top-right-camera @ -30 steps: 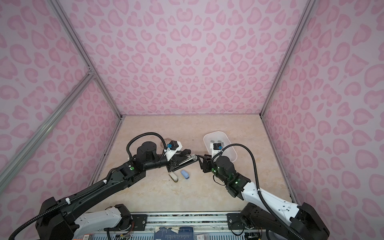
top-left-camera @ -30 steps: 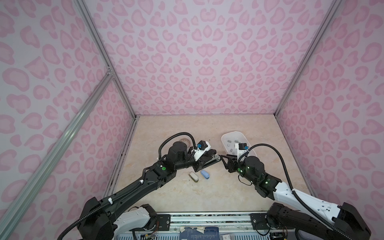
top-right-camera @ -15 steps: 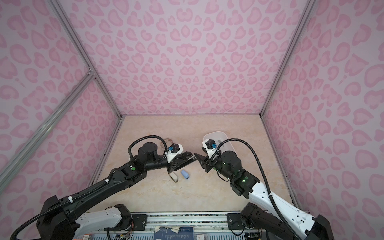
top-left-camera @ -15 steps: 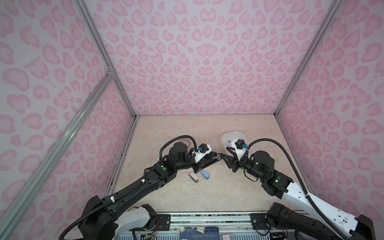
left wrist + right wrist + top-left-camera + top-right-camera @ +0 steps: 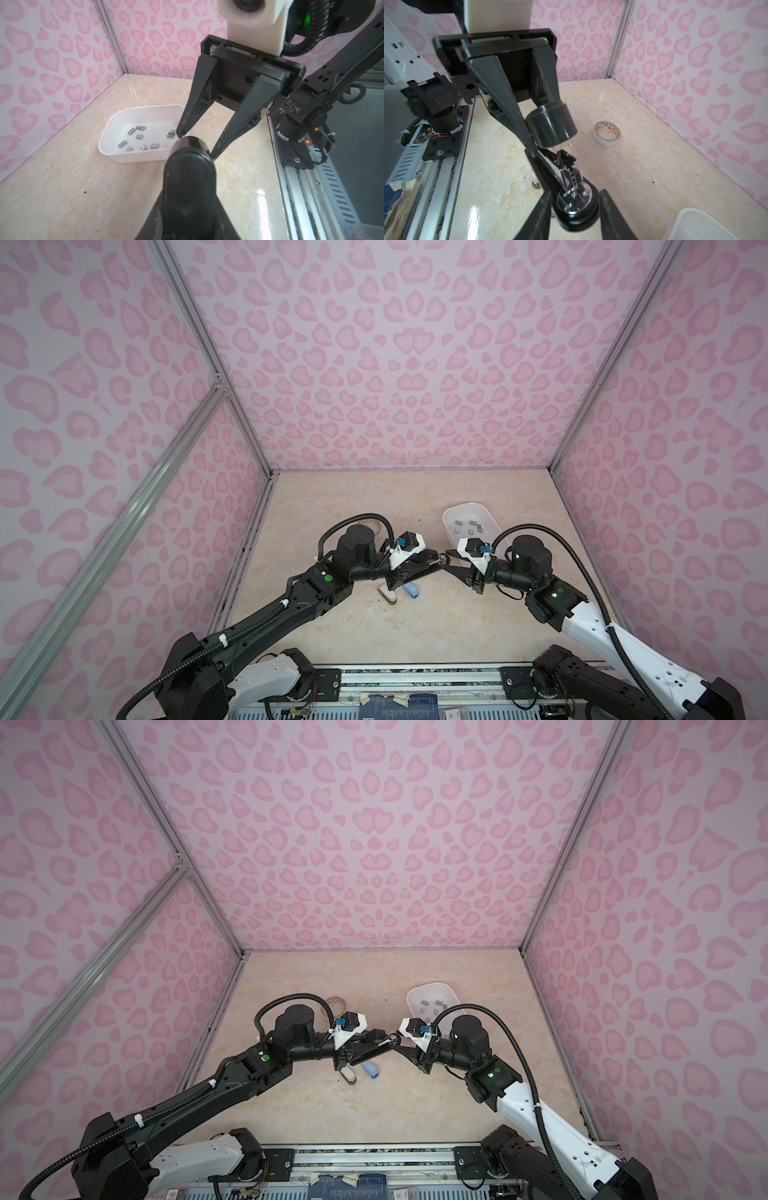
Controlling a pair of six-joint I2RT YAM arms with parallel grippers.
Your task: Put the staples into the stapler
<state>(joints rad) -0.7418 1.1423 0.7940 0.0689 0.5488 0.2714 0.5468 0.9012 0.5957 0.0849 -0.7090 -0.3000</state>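
A black stapler (image 5: 566,176) hangs above the table, swung open. My left gripper (image 5: 419,566) is shut on its thick black top arm (image 5: 550,124). The metal magazine and the base with its round anvil plate (image 5: 574,197) point toward my right gripper (image 5: 575,192). That gripper is open, with one jaw on each side of the base's front end, very close to it. Both top views show the two grippers meeting tip to tip over the middle of the table. The staples (image 5: 135,137), several small grey strips, lie loose in a white tray (image 5: 451,516).
A roll of white tape (image 5: 606,134) lies on the table behind the left gripper. Under the left gripper lie a small white stapler (image 5: 387,595) and a small blue one (image 5: 411,591). Pink patterned walls close three sides, and a metal rail (image 5: 415,672) runs along the front.
My right gripper has risen and moved left up to the stapler's front end, and its jaws have narrowed. The left gripper has moved the stapler slightly.
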